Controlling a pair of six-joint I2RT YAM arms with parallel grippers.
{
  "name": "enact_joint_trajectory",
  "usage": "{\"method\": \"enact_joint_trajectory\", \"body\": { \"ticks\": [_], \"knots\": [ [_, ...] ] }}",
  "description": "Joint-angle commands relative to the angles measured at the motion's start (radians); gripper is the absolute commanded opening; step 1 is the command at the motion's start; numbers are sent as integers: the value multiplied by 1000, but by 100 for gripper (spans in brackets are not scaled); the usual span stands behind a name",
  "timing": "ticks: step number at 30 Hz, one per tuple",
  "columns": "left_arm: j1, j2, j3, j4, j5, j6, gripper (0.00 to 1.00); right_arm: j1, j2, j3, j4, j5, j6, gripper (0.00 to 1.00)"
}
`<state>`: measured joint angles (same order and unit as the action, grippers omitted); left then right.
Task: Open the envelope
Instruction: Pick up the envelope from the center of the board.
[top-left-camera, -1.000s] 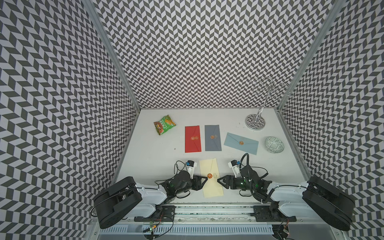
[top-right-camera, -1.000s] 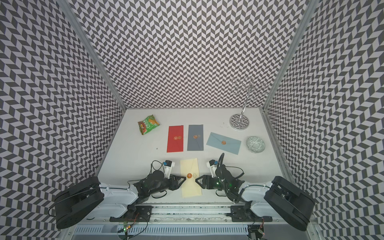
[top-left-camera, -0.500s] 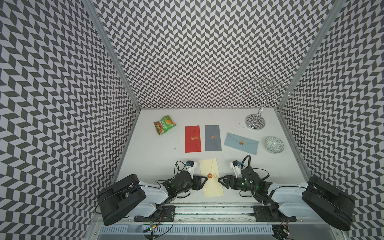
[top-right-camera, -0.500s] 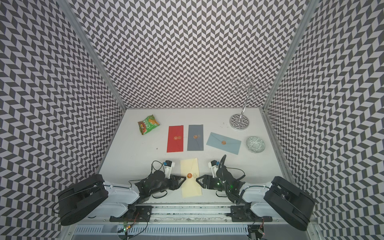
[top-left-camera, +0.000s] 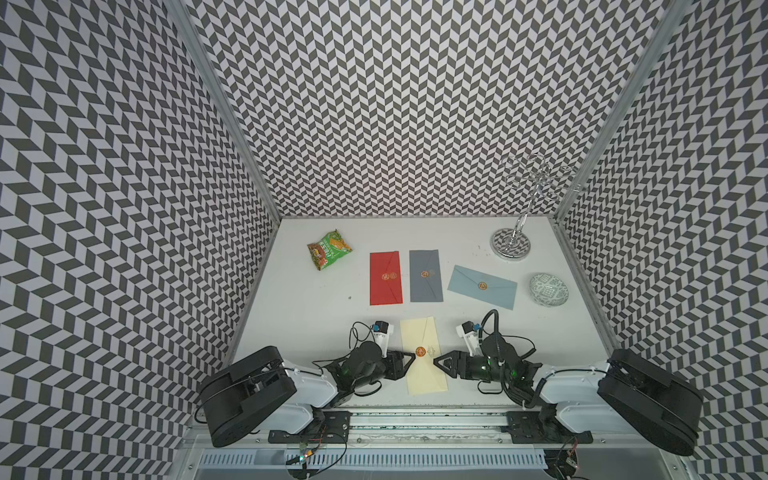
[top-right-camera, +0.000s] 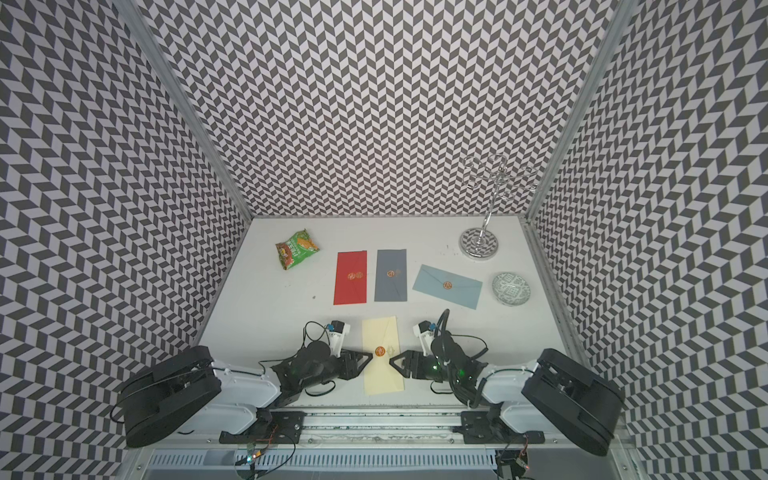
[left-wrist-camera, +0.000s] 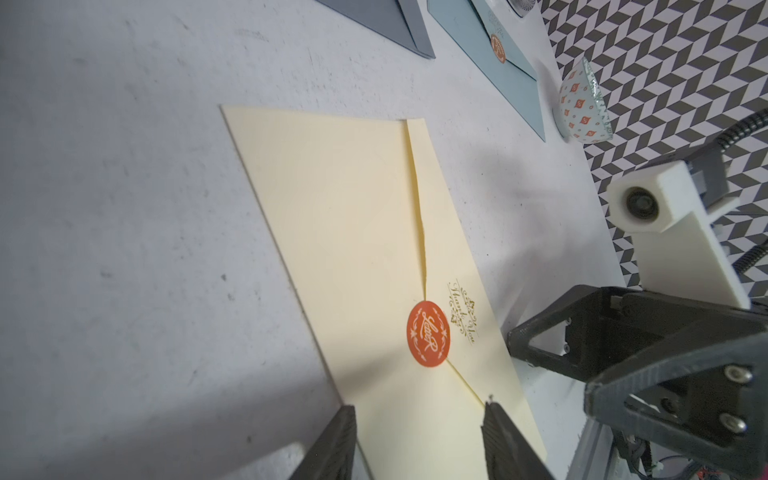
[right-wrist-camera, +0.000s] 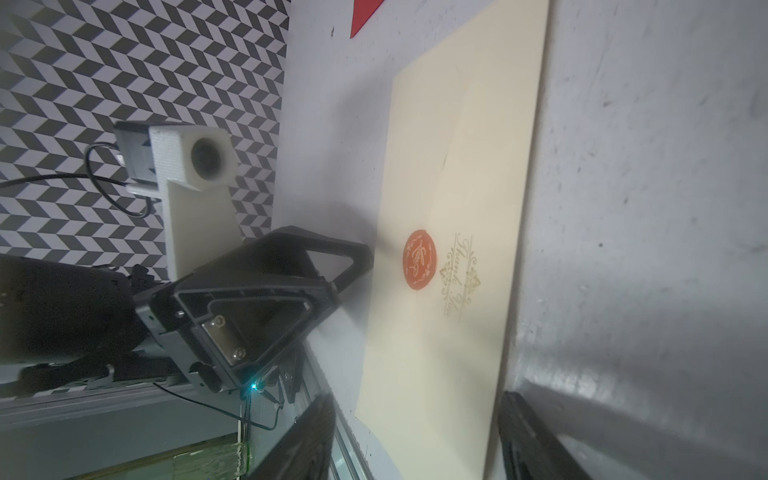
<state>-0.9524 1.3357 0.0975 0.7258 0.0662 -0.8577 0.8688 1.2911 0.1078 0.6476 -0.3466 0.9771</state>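
Flanking the sealed cream envelope (top-left-camera: 419, 336): left claw (top-left-camera: 409, 360) and right claw (top-left-camera: 439, 362), both spread.

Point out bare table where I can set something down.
Bare white table: the left strip between the green snack packet and the left arm; the right front between the patterned ceramic bowl and the right arm. Crowded: red paper envelope, grey envelope and light blue envelope across the middle; cream envelope between both arms.
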Motion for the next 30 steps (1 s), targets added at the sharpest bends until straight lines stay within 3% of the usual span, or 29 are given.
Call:
{"method": "enact_joint_trajectory", "body": {
  "ticks": [1,6,10,30],
  "knots": [
    [-8,7,-5,36,10,3,52,8,-35,-2,4,-18,4,66],
    [-8,8,-23,73,4,-11,52,9,-71,-10,-23,15,29,67],
    [-10,-6,-27,63,1,-9,52,29,-73,41,-219,145,49,67],
    [-10,-14,-29,51,-13,-1,52,64,25,65,-64,76,87,68]
  ]
}}
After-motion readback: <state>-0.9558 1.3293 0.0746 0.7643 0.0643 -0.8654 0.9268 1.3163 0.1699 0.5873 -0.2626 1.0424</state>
